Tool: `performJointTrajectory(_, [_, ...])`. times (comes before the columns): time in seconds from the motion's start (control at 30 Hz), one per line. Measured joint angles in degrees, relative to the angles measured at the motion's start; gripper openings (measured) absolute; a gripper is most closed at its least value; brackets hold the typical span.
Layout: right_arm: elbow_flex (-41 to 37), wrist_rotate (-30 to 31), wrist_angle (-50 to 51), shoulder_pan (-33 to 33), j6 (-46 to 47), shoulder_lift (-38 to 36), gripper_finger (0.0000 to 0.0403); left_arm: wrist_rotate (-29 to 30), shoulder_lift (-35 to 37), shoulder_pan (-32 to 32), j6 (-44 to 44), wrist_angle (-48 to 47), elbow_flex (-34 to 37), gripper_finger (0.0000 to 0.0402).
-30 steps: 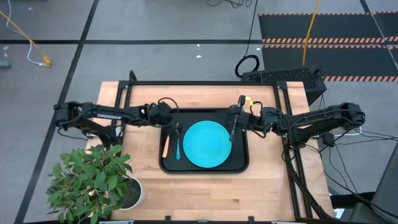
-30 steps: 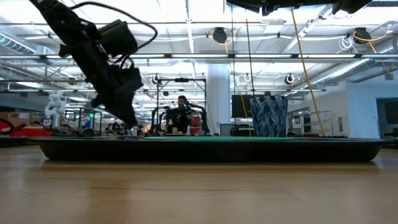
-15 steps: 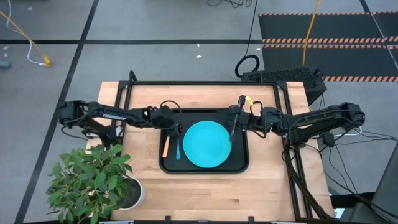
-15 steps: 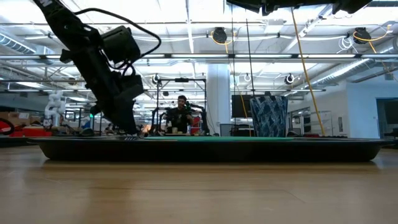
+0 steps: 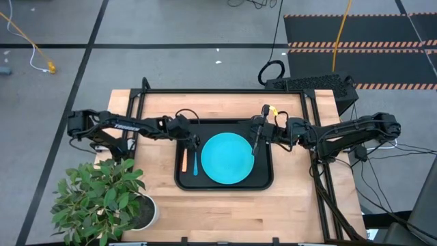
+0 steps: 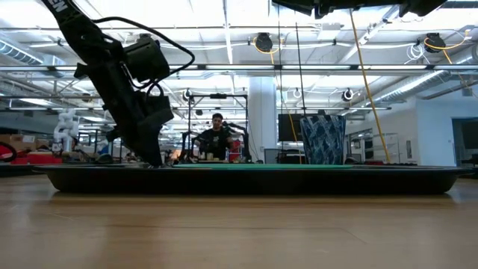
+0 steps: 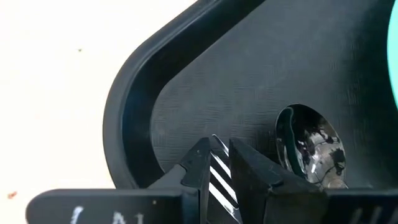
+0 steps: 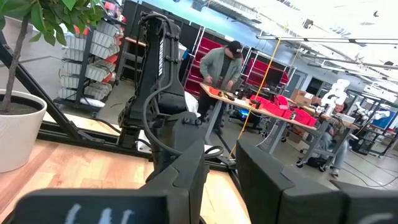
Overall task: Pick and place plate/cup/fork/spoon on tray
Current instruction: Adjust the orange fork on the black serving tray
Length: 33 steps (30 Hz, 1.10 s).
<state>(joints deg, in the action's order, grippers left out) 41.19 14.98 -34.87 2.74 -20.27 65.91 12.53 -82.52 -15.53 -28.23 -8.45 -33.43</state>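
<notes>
We see the left gripper [image 7: 214, 171] pinching the fork [image 5: 182, 161] by its tines, low over the tray [image 5: 263, 179], the spoon [image 5: 195, 158] just beside it and the plate [image 5: 227, 158] at centre. The fork placement looks nearly done (the cup shows at the tray's right); next, we judge, the fingers part and lift. The right gripper [image 8: 217, 168] waits, slightly spread, at the tray's far edge.

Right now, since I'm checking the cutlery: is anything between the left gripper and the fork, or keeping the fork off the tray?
Nothing visible. The left gripper is right at the fork tines, and the fork already lies in the tray, beside the spoon.
</notes>
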Motion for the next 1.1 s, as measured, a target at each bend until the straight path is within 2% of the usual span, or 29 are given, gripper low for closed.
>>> performJointTrajectory(0.63, [0.0, 0.0, 0.0, 0.0, 0.0, 0.0, 0.0086, -0.5, 0.0, 2.8, -1.4, 0.0, 0.0, 0.0063])
performJointTrajectory(0.87, [0.0, 0.0, 0.0, 0.0, 0.0, 0.0, 0.0086, 0.4, 2.3, 2.0, 2.5, 0.9, 0.0, 0.0063])
performJointTrajectory(1.1, [0.0, 0.0, 0.0, 0.0, 0.0, 0.0, 0.0086, 5.3, 4.8, -1.2, 8.6, 0.2, -0.7, 0.0063])
